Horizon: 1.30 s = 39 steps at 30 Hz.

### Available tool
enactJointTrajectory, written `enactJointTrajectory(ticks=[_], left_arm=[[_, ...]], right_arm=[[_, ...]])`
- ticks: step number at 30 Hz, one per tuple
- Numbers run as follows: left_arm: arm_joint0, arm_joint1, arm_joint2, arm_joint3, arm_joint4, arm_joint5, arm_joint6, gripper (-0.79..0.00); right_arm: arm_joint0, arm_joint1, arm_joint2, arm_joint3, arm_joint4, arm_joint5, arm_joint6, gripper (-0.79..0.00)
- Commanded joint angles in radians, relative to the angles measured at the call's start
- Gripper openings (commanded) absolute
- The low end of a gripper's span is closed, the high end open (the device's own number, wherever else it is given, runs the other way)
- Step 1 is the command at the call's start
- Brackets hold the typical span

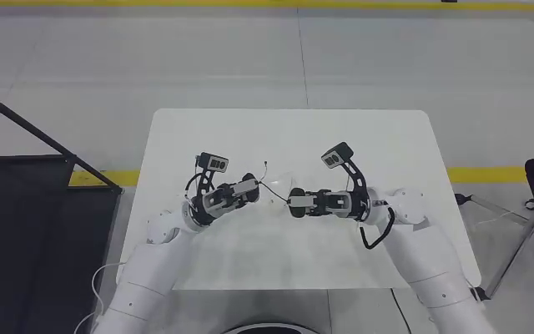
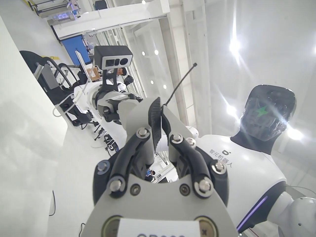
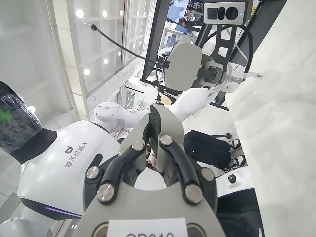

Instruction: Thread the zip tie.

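Observation:
A thin black zip tie (image 1: 264, 171) hangs above the middle of the white table (image 1: 334, 250), between my two grippers. My left gripper (image 1: 253, 185) is shut on its strap. In the left wrist view the strap (image 2: 179, 87) sticks out past the closed fingertips of that gripper (image 2: 161, 107) and ends in the small head. My right gripper (image 1: 292, 200) faces it from close by, and its fingers (image 3: 152, 110) are pressed together. A faint thin tail curves from the left gripper toward them. The right wrist view shows the zip tie (image 3: 116, 43) jutting from the left gripper (image 3: 163, 63).
The tabletop around and beneath the arms is bare white. Its edges are well away from both grippers. A black frame (image 1: 33, 134) stands beside the table's left side on the floor.

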State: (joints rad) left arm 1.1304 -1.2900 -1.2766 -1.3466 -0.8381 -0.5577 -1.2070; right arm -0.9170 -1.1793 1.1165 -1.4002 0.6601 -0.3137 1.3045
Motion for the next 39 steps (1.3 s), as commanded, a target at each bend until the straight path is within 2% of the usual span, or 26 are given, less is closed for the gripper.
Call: enactJointTrajectory(ticks=[1, 6, 19, 39], left_arm=[[0.0, 0.0, -0.001, 0.001, -0.002, -0.002, -0.002, -0.785], [0.001, 0.002, -0.006, 0.003, 0.007, -0.011, -0.005, -0.785], [0.026, 0.013, -0.016, -0.023, 0.157, -0.06, 0.047, -0.785], [0.055, 0.029, -0.033, -0.038, 0.251, -0.086, 0.116, -0.785]], right_arm=[[0.0, 0.0, 0.0, 0.0, 0.0, 0.0, -0.001, -0.785], [-0.003, 0.001, 0.01, -0.002, 0.014, -0.011, -0.006, -0.785], [-0.025, 0.005, 0.053, -0.014, 0.095, -0.034, 0.018, -0.785], [-0.032, 0.004, 0.086, -0.001, 0.179, -0.042, 0.043, -0.785]])
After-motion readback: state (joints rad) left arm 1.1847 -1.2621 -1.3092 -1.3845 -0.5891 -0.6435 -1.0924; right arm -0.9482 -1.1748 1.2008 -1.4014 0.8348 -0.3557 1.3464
